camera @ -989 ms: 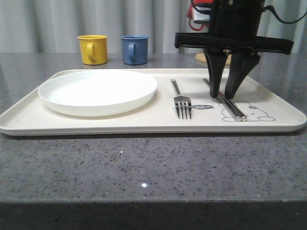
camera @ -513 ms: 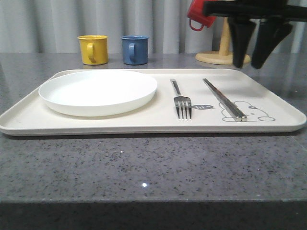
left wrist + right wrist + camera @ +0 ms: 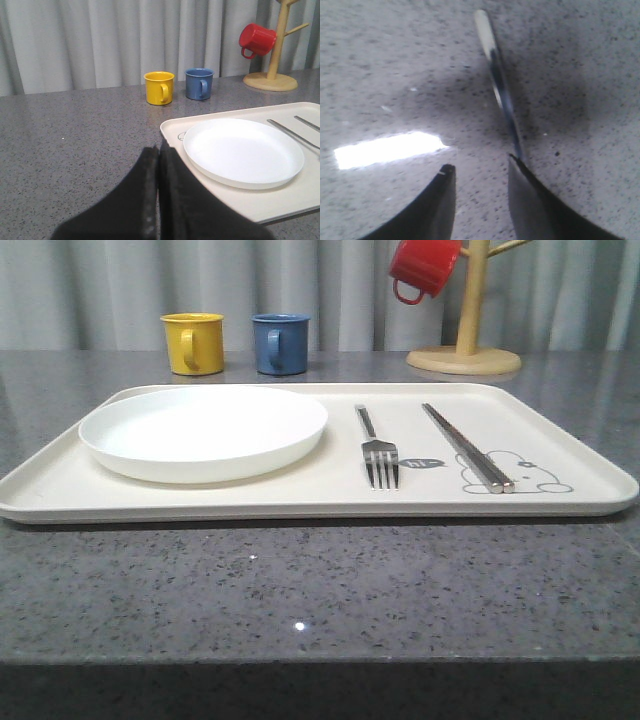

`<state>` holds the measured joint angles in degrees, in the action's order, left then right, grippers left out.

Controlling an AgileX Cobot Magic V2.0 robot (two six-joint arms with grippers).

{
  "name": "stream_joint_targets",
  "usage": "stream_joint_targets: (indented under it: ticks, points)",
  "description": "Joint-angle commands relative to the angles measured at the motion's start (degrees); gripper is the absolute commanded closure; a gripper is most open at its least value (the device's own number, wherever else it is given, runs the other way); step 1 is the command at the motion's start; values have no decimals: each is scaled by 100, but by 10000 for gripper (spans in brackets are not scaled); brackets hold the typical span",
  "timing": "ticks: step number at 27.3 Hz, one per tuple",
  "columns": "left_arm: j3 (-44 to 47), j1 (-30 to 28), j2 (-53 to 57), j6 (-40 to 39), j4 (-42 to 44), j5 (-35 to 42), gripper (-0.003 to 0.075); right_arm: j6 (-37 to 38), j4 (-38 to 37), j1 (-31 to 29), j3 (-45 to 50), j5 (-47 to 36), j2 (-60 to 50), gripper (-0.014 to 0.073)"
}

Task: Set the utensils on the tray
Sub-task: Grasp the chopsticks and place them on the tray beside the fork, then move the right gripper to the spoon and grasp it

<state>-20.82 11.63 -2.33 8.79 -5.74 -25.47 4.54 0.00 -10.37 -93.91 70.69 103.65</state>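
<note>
Going for the spoon now
Right claw [image 3: 479, 175] is hovering spread over the spoon [image 3: 500, 90] lying on the bench [image 3: 380, 60], lining up a grab; left claw [image 3: 159, 165] is idling, pressed together.

On the tray [image 3: 60, 485], the plate [image 3: 203, 430] fills the 9 o'clock half; the fork [image 3: 376, 448] and chopsticks [image 3: 466, 447] lie apart toward 3, an open strip between them. Two mugs [image 3: 194, 342] and a mug tree [image 3: 466, 340] stand beyond at 12. The counter at 6 lies free.
</note>
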Motion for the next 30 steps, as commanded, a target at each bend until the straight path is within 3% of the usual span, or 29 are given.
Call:
stream_joint_targets:
  ticks: [1,16,24,30]
  points:
    - [-131,2,-62,-70,-65,438,738,-150,-119,-129,-108,368,-96,299]
    - [-131,2,-72,-70,-65,438,738,-168,-480,-135,-108,86,470,307]
    - [-131,2,-72,-70,-65,438,738,-168,-480,-135,-181,239,464,637]
    - [-131,2,-72,-70,-65,438,738,-65,-191,-102,-355,579,121,654]
